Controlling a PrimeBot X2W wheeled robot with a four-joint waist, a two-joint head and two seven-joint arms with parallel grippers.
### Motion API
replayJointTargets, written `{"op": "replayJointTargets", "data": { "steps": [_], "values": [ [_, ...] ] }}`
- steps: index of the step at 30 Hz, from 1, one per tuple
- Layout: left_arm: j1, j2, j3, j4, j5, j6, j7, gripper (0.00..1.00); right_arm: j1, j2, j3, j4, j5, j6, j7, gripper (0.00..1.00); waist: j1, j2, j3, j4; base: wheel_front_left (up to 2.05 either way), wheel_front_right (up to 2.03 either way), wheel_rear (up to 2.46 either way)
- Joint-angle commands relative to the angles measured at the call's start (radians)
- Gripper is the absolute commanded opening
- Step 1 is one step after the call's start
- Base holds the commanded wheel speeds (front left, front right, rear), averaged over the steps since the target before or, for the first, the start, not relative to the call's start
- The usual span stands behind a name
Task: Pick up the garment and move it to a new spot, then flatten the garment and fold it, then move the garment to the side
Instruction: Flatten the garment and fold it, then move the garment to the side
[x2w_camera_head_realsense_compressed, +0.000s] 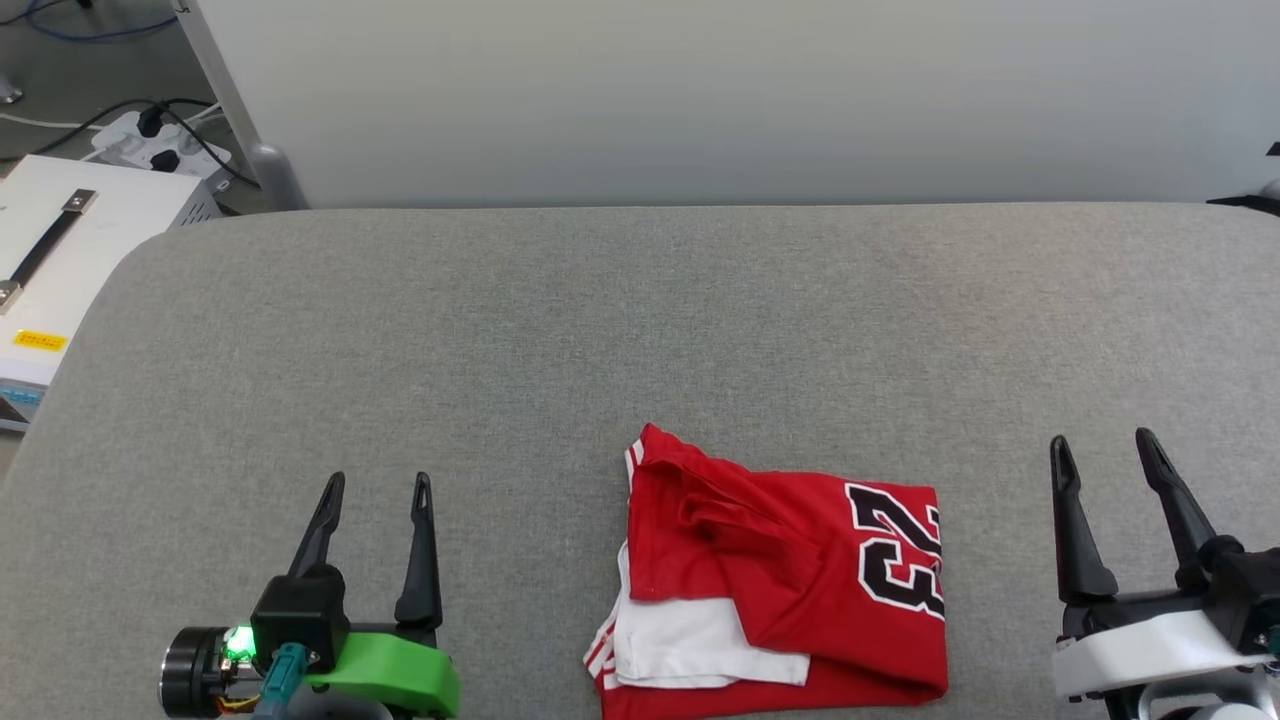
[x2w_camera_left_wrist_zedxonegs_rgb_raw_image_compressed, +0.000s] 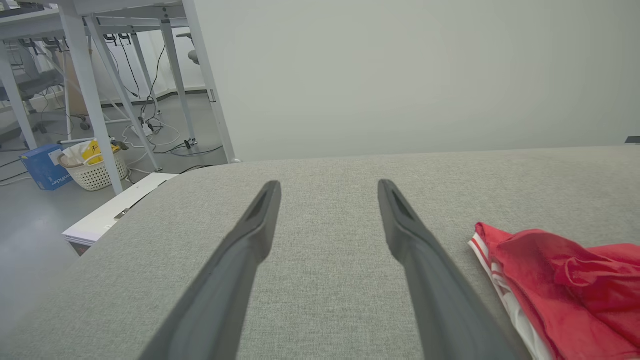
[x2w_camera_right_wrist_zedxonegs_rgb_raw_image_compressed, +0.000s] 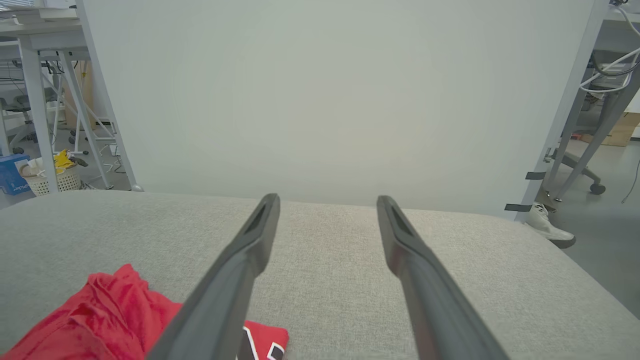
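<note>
The garment (x2w_camera_head_realsense_compressed: 790, 575), a red jersey T-shirt with a white sleeve and a black "23", lies loosely folded on the grey padded table (x2w_camera_head_realsense_compressed: 600, 330) near the front edge, right of centre. My left gripper (x2w_camera_head_realsense_compressed: 378, 482) stands open well to its left, above bare fabric. My right gripper (x2w_camera_head_realsense_compressed: 1100, 442) stands open to its right, also apart from it. In the left wrist view the garment (x2w_camera_left_wrist_zedxonegs_rgb_raw_image_compressed: 565, 285) shows at the lower right, beside the open fingers (x2w_camera_left_wrist_zedxonegs_rgb_raw_image_compressed: 250, 240). In the right wrist view the garment (x2w_camera_right_wrist_zedxonegs_rgb_raw_image_compressed: 110, 315) lies at the lower left of the open fingers (x2w_camera_right_wrist_zedxonegs_rgb_raw_image_compressed: 400, 240).
A pale partition wall (x2w_camera_head_realsense_compressed: 740, 100) stands behind the table. A white box with a black handle (x2w_camera_head_realsense_compressed: 60, 250) and a power strip (x2w_camera_head_realsense_compressed: 160, 145) sit on the floor at the left. A person's shoe (x2w_camera_right_wrist_zedxonegs_rgb_raw_image_compressed: 547, 227) shows past the table's right end.
</note>
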Motion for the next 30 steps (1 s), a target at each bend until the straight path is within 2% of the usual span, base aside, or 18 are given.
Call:
{"op": "replayJointTargets", "data": {
  "steps": [1,7,21,25,27,30],
  "values": [
    [0.016,0.006,-0.001,-0.005,-0.005,-0.011,-0.006,1.00,0.018,0.004,0.005,-0.006,-0.005,-0.001,-0.006,1.00,0.0000,0.0000,0.000,0.003,0.00,0.00,0.00],
    [0.023,0.002,0.001,-0.014,-0.023,-0.026,-0.006,1.00,0.047,0.013,0.015,0.001,-0.016,-0.001,-0.006,1.00,0.0000,0.0000,-0.001,0.007,0.00,0.00,0.00],
    [0.023,-0.006,0.012,-0.008,-0.035,-0.038,-0.006,1.00,0.017,-0.021,0.023,0.007,-0.021,-0.001,-0.006,1.00,0.0000,0.0000,0.007,0.010,0.00,0.00,0.00],
    [0.019,-0.008,0.014,-0.003,-0.034,-0.039,-0.006,1.00,-0.058,-0.068,-0.002,-0.004,-0.001,-0.001,-0.006,1.00,0.0000,0.0000,0.009,0.009,0.00,0.00,0.00],
    [0.015,-0.009,0.014,0.000,-0.032,-0.042,-0.006,1.00,-0.097,-0.122,0.008,0.015,0.011,-0.001,0.006,1.00,0.0000,0.0000,0.012,0.013,0.00,0.00,0.00],
    [0.011,-0.009,0.013,0.002,-0.029,-0.044,-0.006,1.00,-0.176,-0.204,0.021,0.056,0.109,-0.001,0.120,1.00,0.0000,0.0000,0.016,0.017,0.00,0.00,0.00]
  ]
}}
